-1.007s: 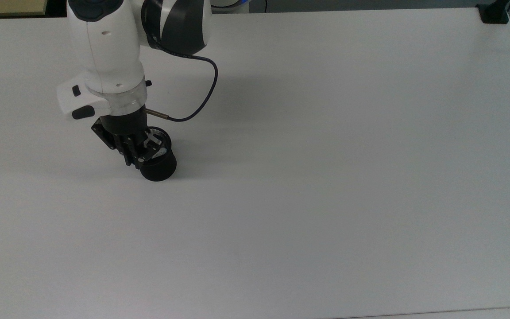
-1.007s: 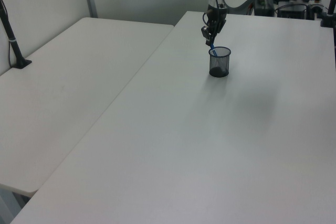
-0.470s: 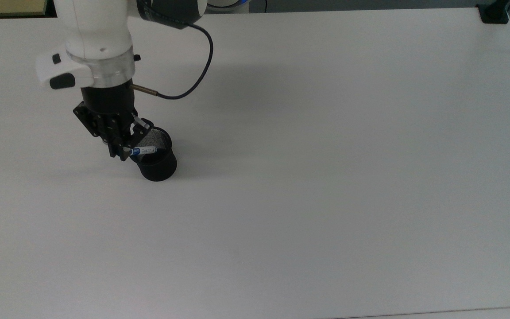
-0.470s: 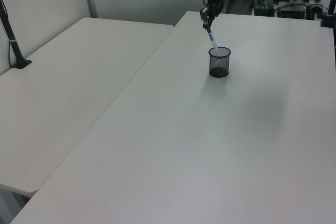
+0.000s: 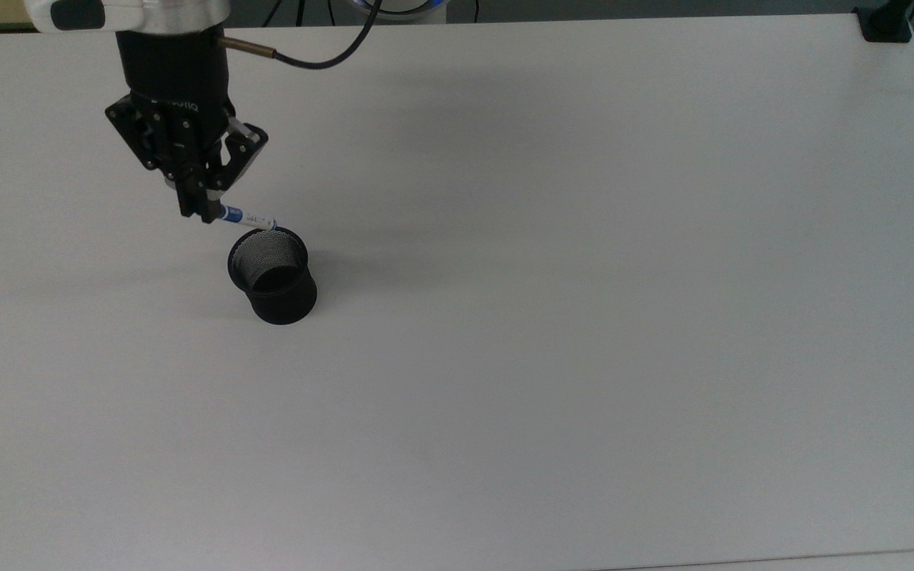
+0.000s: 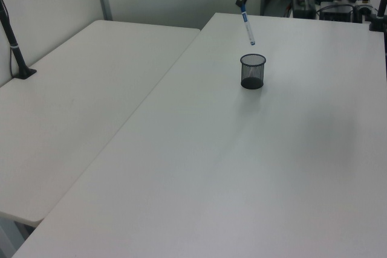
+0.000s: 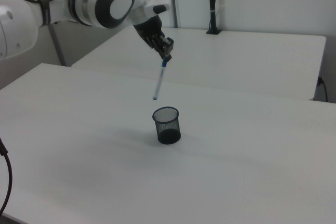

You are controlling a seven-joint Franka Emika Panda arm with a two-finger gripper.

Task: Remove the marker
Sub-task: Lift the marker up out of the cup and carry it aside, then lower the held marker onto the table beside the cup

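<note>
Fingers are clamping the marker at its blue-capped end, w/ the rest of the barrel hanging free below them. In the right view the gripper is pinching the cap end while the white barrel is slanting down and toward the right view's left, tip hanging above the black mesh cup w/ a visible gap between tip and rim. The left view is showing the same: marker tilted, lower tip above the cup and not touching it.

Progress, judging from how things are lying: the pull-out itself is looking done, since the marker's tip is sitting clear of the rim and the cup is standing upright on the table w/ nothing else visible inside. What's left, prob: carrying the marker sideways off the cup and setting it down somewhere on the table, then letting go. Marker isn't resting on anything yet.

Re fingers vs. marker: grip is at the very top end only, so most of the length is sticking out past the fingertips, off-vertical. In the top view the barrel is running from the fingers toward the cup's far rim, its free end overlapping the rim in that projection, though the side views are showing it higher up.
</note>
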